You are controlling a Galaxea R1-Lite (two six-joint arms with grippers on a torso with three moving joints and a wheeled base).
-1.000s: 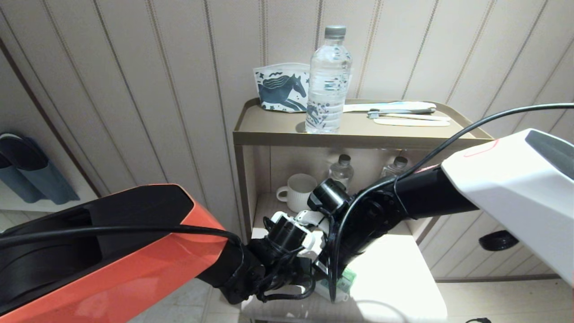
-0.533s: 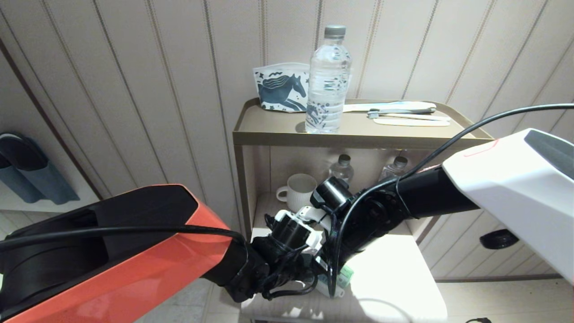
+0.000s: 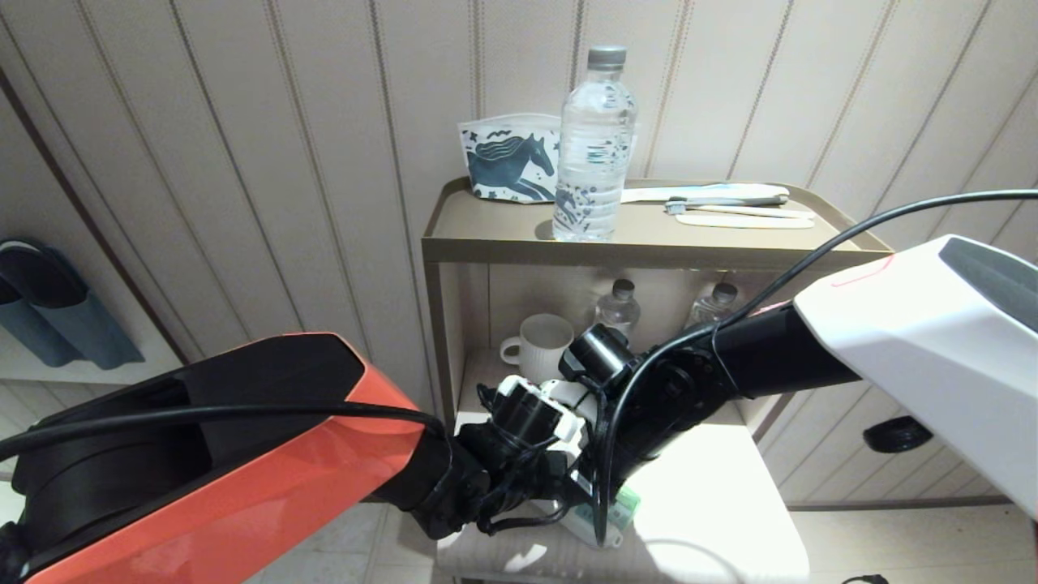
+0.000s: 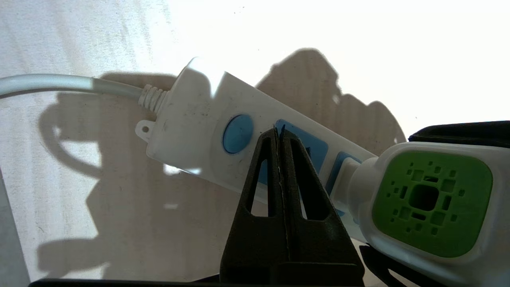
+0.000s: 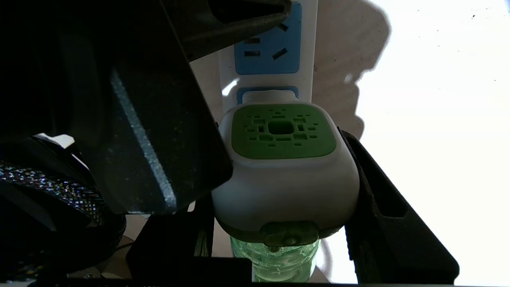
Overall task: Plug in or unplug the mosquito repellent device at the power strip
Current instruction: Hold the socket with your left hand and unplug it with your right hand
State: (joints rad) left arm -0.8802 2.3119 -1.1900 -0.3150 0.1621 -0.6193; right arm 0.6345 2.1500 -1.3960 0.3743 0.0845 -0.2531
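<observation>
The white power strip point(image 4: 191, 119) lies on a pale low surface, its blue round button point(image 4: 238, 134) near the cord point(image 4: 59, 83) end. The mosquito repellent device point(image 5: 285, 167), a white head with a green vented face above a green bottle, sits in a light-blue socket of the power strip point(image 5: 267, 52). My right gripper point(image 5: 283, 159) is shut on the device's head, with one black finger point(image 5: 370, 187) against its side. My left gripper point(image 4: 279, 131) is shut, tips pressed on the socket face beside the button. In the head view both wrists crowd over the device point(image 3: 624, 503).
Behind the arms stands a tan shelf unit point(image 3: 649, 243) with a tall water bottle point(image 3: 594, 146), a horse-print pouch point(image 3: 511, 166) and toothbrushes on top. A white mug point(image 3: 539, 345) and two small bottles stand on its lower shelf. Dark slippers point(image 3: 49, 308) are at far left.
</observation>
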